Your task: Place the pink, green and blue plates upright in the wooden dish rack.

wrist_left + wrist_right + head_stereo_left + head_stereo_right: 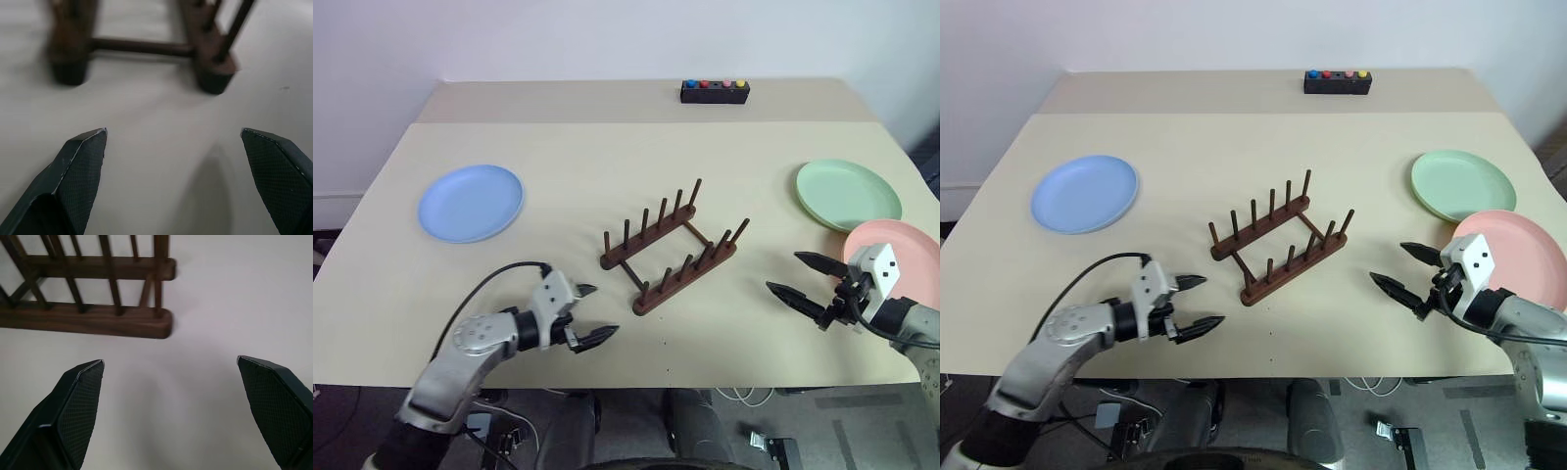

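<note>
Nearest the camera, the left gripper (590, 314) hangs just above the table (607, 157) at its front edge, fingers spread wide and empty, pointing toward the near end of the rack (673, 247). The right gripper (803, 276) is on the opposite side, also spread wide with nothing between its fingers, aimed inward at the rack's other flank. The rack stands in the middle of the table, empty, its two rails running diagonally from near-left to far-right, so a plate would have to drop in crosswise between the pegs. All three plates lie flat, none yet racked. The pink plate (906, 250) is just behind the right gripper, close to that wrist at the table's right edge; the green plate (847, 194) is just beyond it, the two rims overlapping or touching. The blue plate (471, 202) lies well apart on the far left, beyond the left gripper. By this layout the right arm looks the better placed for pink and green, though its fingers face away from them and would need to turn back; blue falls to the left arm. A small black box (715, 91) with coloured buttons stands at the far edge; no writing or brand can be read anywhere
</note>
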